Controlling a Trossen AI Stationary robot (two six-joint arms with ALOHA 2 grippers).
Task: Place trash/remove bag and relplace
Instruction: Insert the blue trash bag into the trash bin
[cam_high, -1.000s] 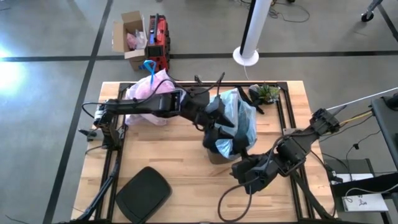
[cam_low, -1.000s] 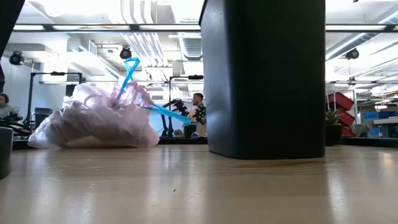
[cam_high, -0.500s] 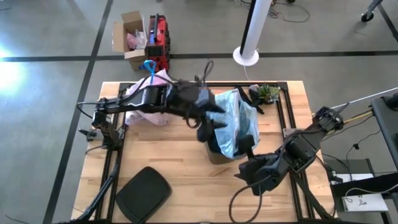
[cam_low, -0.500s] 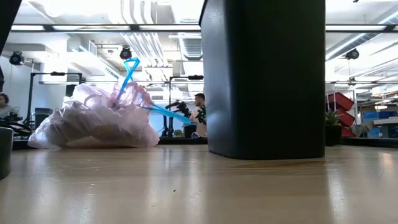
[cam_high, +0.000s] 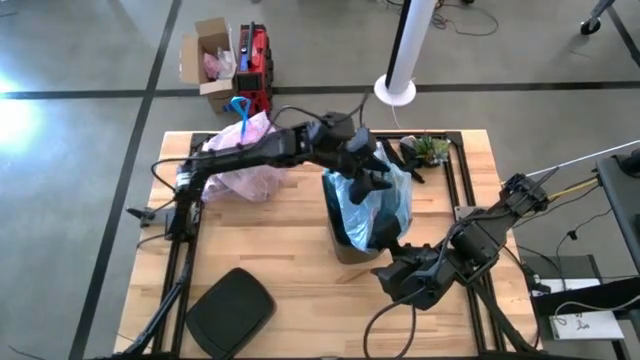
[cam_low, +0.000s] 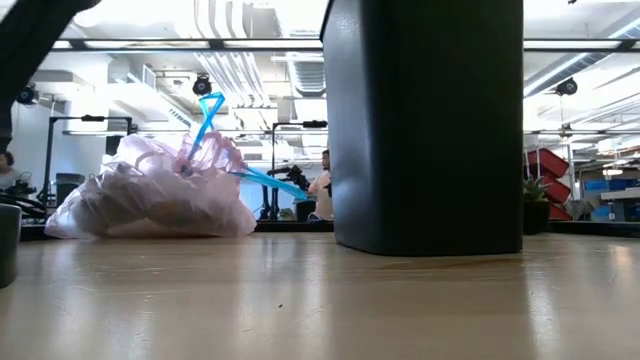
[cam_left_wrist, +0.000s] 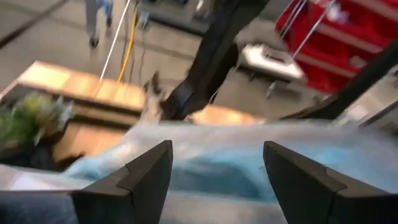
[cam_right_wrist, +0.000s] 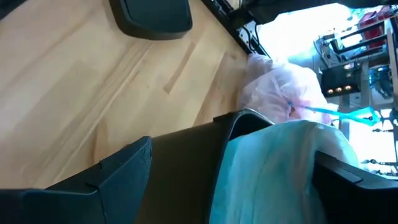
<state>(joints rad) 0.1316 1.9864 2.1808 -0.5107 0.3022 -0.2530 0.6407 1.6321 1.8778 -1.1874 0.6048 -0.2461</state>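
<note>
My left end effector (cam_high: 372, 172) hangs over the far rim of the black bin (cam_high: 345, 245), which stands a little right of the bench's (cam_high: 270, 240) middle, and its fingers (cam_left_wrist: 146, 174) stand apart with light blue film between and beyond them — I cannot tell whether they pinch it. My right end effector (cam_high: 400, 272) sits at the bin's near right side, fingers (cam_right_wrist: 121, 165) apart, bracketing the bin wall and the draped plastic without closing on either.

The bag (cam_high: 240, 160), pinkish-white and full, with its blue drawstring (cam_high: 240, 106) standing up, rests near the bench's far left corner, well apart from the bin. It looks soft and light, likely to slump and slide; I judge the drawstring loop the surest place to hold it.

The light blue liner (cam_high: 375, 200) draped in the bin is thin, slippery film that will stretch or tear if snagged — best taken at the hem, near the rim, and pulled outward over the edge.

Counted: one filled bag, one blue liner, one bin, one dark lid (cam_high: 232, 310) near the bench's near left corner. No loose trash is visible.
</note>
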